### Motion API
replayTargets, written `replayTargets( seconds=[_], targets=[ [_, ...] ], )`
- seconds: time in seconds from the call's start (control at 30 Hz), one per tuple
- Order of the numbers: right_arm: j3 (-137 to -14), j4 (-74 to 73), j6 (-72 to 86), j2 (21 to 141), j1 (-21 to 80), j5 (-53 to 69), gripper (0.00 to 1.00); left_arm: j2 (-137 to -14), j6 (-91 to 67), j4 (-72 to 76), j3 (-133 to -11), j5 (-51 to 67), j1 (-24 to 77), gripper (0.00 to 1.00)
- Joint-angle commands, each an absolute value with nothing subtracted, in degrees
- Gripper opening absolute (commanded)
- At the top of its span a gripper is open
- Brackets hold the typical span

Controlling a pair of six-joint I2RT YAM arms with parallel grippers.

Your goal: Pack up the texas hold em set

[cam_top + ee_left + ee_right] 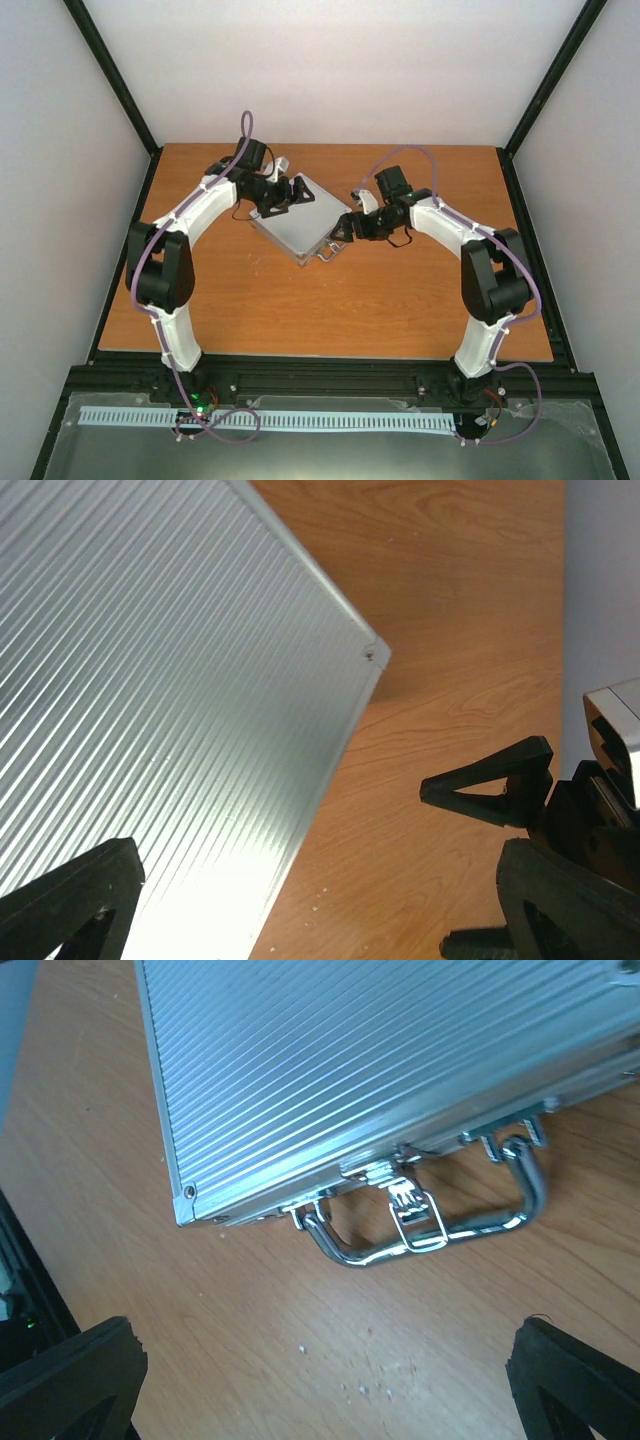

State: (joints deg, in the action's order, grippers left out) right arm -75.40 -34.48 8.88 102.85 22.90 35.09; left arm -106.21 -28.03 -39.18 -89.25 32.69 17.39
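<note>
The silver ribbed metal case [295, 222] lies closed and flat on the wooden table, turned diagonally. Its chrome handle [430, 1230] and a latch [413, 1205] face the right arm. My left gripper [284, 194] is open and empty over the case's far left part. In the left wrist view, the left gripper [320, 920] straddles the case [150, 680] edge. My right gripper [340, 231] is open and empty just off the handle side. In the right wrist view it [325, 1390] sits before the case [380, 1060]. Chips, dice, cards and the blue disc are not in view.
The wooden table [330, 310] is bordered by a black frame, with white walls close on three sides. A black finger [495, 780] of the other arm shows at the right of the left wrist view. Small white crumbs [365, 1388] lie on the wood near the handle.
</note>
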Motion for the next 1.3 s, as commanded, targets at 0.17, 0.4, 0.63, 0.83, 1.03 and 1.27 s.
replayTargets(
  seconds=[0.17, 0.4, 0.63, 0.83, 1.03, 1.27],
  targets=[
    [-75.3, -24.7, 6.1, 109.3, 25.0, 41.5, 1.00, -113.5, -26.5, -37.8, -94.5, 35.6, 17.1, 1.00],
    [-76.2, -23.7, 3.7, 113.8, 25.6, 41.5, 1.00, -117.2, -26.1, -38.8, -95.0, 37.0, 15.8, 1.00],
    [-77.5, -22.5, 3.0, 116.7, 25.9, 40.1, 1.00, -118.8, -24.9, -40.7, -94.9, 37.2, 15.1, 1.00],
    [-77.1, -21.3, 2.5, 116.4, 26.5, 37.7, 1.00, -119.7, -24.4, -41.7, -94.7, 36.9, 14.6, 1.00],
    [-78.6, -21.6, 1.2, 119.1, 26.5, 38.6, 1.00, -120.8, -24.7, -41.8, -94.5, 37.0, 14.6, 1.00],
    [-81.9, -24.5, -0.6, 121.7, 26.5, 39.8, 1.00, -121.6, -24.5, -42.4, -95.0, 36.6, 14.6, 1.00]
  ],
)
